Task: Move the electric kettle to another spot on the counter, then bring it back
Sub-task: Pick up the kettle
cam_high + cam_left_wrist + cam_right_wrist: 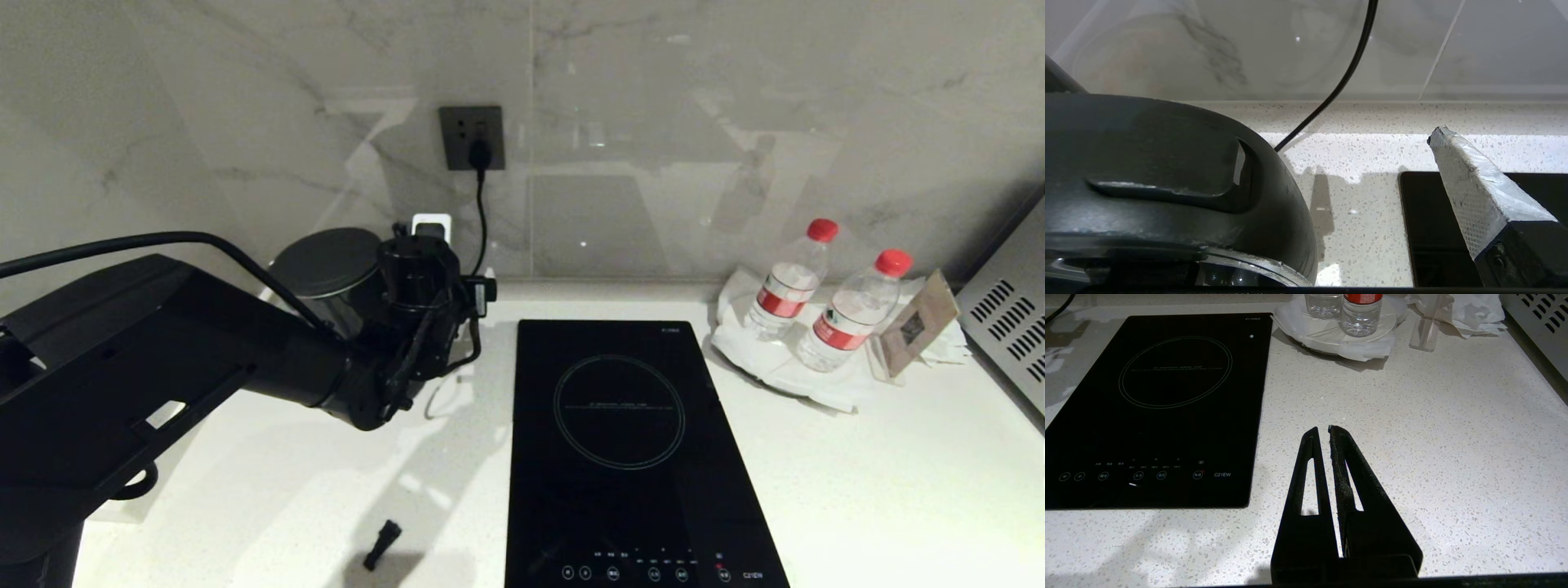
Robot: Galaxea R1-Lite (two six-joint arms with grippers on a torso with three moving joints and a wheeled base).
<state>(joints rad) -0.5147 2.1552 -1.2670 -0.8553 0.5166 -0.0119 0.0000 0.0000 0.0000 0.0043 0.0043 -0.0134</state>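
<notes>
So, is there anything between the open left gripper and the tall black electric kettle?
No. The left gripper is already at the glossy black electric kettle, jaws wide open; nothing visible lies between them.

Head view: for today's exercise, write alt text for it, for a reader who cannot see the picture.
The robot's left arm reaches across the white counter to the electric kettle standing by the marble wall, left of a black induction hob. A black cord hangs from the wall socket behind. Two red-capped water bottles stand at the right.
</notes>
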